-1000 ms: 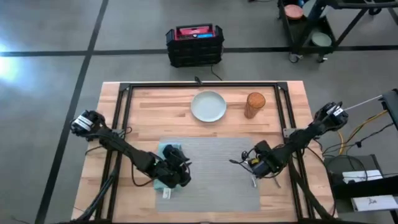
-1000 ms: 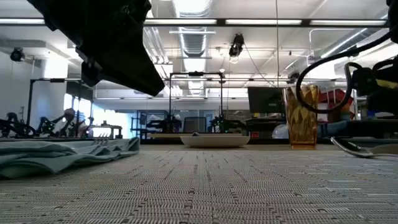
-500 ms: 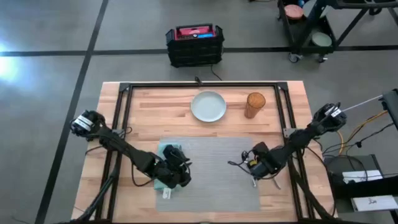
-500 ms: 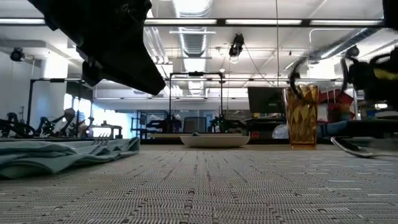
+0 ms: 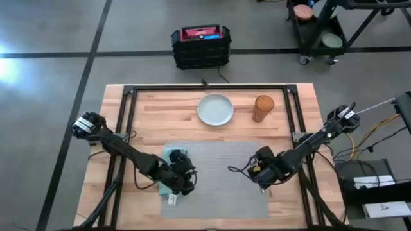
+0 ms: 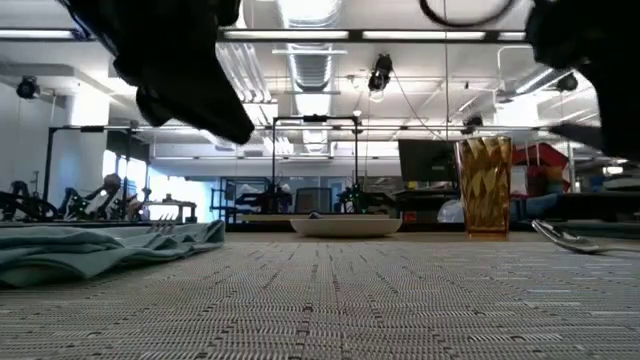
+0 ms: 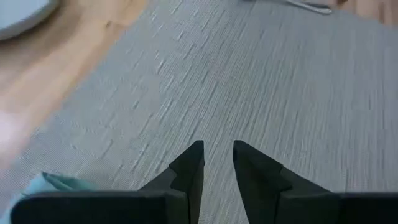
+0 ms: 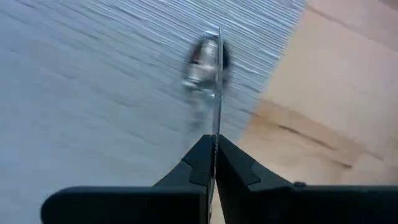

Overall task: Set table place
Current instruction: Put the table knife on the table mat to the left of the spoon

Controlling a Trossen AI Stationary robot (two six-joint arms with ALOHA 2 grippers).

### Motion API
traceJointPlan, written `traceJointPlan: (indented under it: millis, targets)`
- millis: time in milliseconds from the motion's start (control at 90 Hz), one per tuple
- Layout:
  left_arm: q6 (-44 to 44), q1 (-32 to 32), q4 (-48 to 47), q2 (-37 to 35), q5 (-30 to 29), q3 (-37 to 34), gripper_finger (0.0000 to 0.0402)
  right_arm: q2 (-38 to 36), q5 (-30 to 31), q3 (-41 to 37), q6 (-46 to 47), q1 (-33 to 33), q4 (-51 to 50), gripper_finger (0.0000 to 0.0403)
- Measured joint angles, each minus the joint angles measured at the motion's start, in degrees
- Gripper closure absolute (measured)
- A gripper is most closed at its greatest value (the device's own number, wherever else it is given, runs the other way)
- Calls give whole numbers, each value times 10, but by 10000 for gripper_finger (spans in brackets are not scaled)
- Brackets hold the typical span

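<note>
R gripper (image 8: 213,163) is clamped on a thin metal utensil (image 8: 214,81), blurred in the wrist view, so its kind cannot be told. Vs 1 s ago it has been shifted inward over the grey placemat (image 5: 218,176), near the mat's R edge. L gripper (image 7: 217,163) is held over the mat's L part, fingers slightly parted, nothing gripped; barely moved. Teal napkin (image 5: 168,157) lies beside it. Farther back on the table (image 5: 160,109): plate (image 5: 215,110), amber glass (image 5: 262,108), both unchanged.

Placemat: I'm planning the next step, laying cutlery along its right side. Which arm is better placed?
Right. Its tool is shut on a metal utensil near the placemat's right edge. The left tool is open and empty at the left side.
</note>
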Motion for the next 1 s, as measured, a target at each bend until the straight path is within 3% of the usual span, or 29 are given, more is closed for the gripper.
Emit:
traceJointPlan:
  millis: [300,822,1000]
  targets:
    - [24,-3,-1,-4,-9,0,328,29,-3,91,-15,-9,-4,403]
    - [24,-4,-1,-3,-11,0,328,135,21,85,-42,-87,39,403]
    - [24,-4,-1,-3,-11,0,328,150,45,84,17,-90,44,403]
